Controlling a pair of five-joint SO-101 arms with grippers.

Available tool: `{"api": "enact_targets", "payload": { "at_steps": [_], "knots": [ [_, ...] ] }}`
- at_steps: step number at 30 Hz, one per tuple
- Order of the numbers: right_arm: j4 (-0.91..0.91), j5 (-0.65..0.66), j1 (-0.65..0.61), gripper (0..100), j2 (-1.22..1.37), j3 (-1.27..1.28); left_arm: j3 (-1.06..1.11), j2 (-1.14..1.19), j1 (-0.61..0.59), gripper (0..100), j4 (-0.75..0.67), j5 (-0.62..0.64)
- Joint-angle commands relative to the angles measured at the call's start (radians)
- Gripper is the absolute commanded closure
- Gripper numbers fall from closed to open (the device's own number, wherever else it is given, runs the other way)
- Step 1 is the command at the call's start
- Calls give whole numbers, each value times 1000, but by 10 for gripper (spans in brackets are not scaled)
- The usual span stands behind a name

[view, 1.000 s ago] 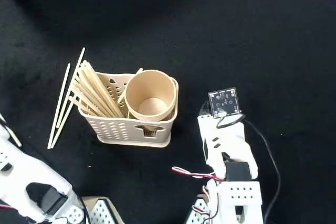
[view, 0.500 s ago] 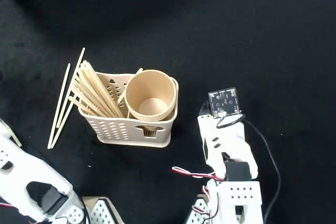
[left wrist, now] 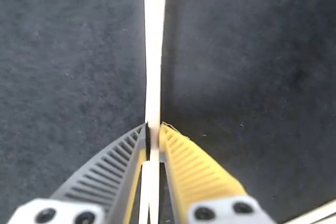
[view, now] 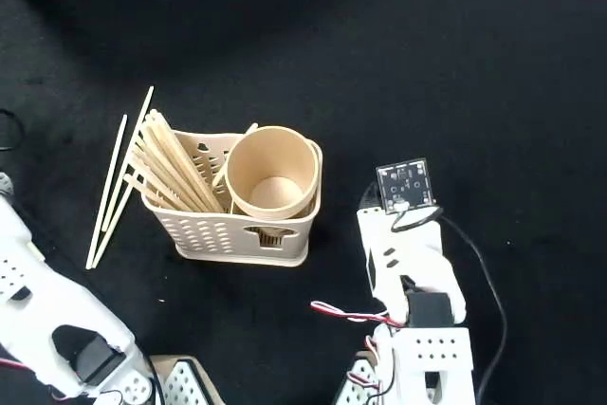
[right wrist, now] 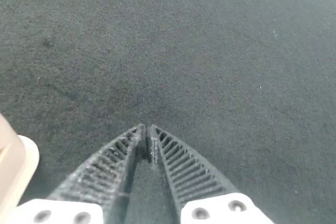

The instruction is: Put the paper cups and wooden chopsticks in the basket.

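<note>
Task nearly complete, by judgement: the tan paper cup (view: 272,170) and a bundle of pale wooden chopsticks (view: 175,166) stand in the beige perforated plastic basket (view: 228,234). A few loose chopsticks (view: 110,177) lie on the black worktop (view: 474,92) beside it. The left hand (left wrist: 154,129) is clamped on one chopstick (left wrist: 155,51); the right hand (right wrist: 146,137) is closed, empty.

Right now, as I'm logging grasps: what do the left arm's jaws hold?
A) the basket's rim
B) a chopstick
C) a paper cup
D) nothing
B: the left jaws are shut on a chopstick that sticks out ahead of them over the black table.
</note>
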Motion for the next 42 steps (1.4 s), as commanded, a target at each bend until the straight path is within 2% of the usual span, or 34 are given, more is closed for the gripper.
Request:
{"api": "enact_targets", "payload": {
  "at_steps": [1,17,24,42],
  "knots": [
    [5,0,-2,985,-10,-50,10,-63,5,970,-31,9],
    [5,0,-2,985,-10,-50,54,-58,-16,970,-38,8],
    [5,0,-2,985,-10,-50,76,68,-33,970,-127,8],
    [5,0,-2,985,-10,-50,21,247,-59,963,-129,-44]
  ]
}}
